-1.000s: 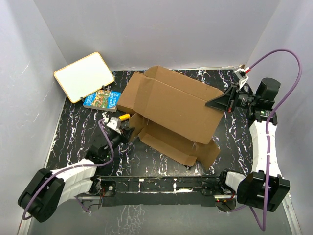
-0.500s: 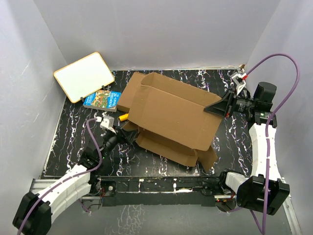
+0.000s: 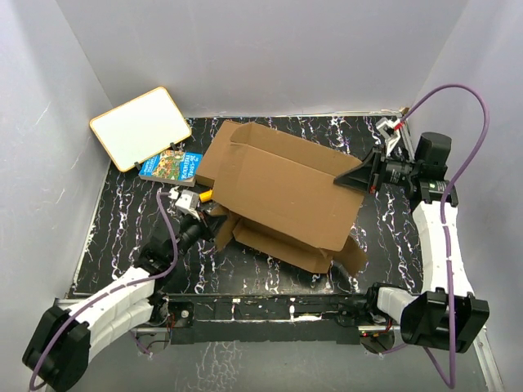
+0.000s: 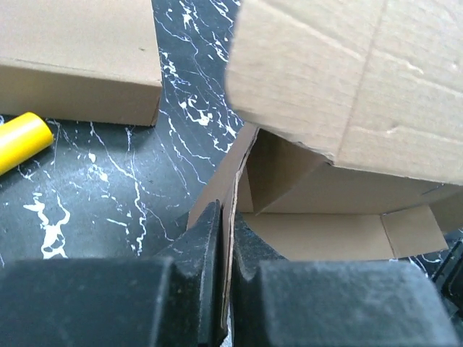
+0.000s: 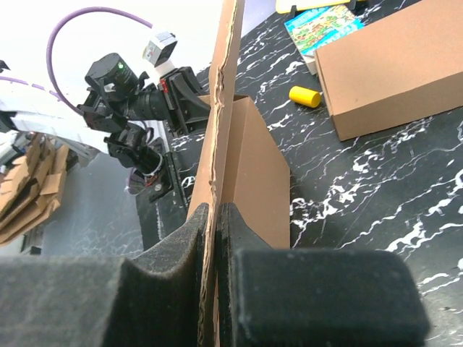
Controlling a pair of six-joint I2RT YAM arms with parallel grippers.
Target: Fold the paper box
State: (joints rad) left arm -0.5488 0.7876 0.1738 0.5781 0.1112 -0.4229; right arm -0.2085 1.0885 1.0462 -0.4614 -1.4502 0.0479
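Note:
The paper box (image 3: 286,192) is brown die-cut cardboard, half folded in the middle of the table, with its big lid panel leaning over the lower tray part. My left gripper (image 3: 215,219) is shut on the box's left side flap; in the left wrist view (image 4: 226,217) the thin cardboard edge stands between the fingers, with the lid panel (image 4: 347,87) overhead. My right gripper (image 3: 353,180) is shut on the lid panel's right edge, held off the table; in the right wrist view (image 5: 215,213) the panel (image 5: 253,166) runs edge-on between the pads.
A plain flat brown box (image 3: 214,153) lies behind the paper box at the left, also in both wrist views (image 4: 72,58) (image 5: 398,65). A yellow cylinder (image 3: 207,195) lies beside it. A blue book (image 3: 172,166) and a whiteboard (image 3: 140,126) sit at the far left.
My right gripper has moved left and the lid panel has tipped lower over the tray part. My left gripper has just closed on the left flap.

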